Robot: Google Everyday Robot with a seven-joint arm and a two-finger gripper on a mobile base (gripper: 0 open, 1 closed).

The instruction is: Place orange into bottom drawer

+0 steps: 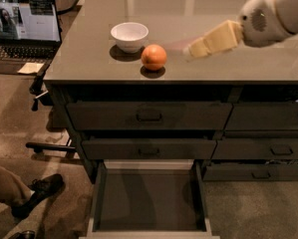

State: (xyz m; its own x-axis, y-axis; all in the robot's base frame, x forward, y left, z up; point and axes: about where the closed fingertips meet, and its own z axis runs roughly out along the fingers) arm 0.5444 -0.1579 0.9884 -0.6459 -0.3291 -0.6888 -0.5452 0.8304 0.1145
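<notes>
Left of the cream gripper [192, 51], whose state cannot be told, sits the round orange fruit [154, 57], beyond it the white bowl [129, 35], below-left the open dark-grey bottom drawer [95, 203], floor bare.

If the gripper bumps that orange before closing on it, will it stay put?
Probably not: the orange is round and sits on a glossy countertop, so a nudge from the gripper, beside it, would likely roll it, perhaps into the white bowl. It looks firm, so it should hold shape when squeezed.
</notes>
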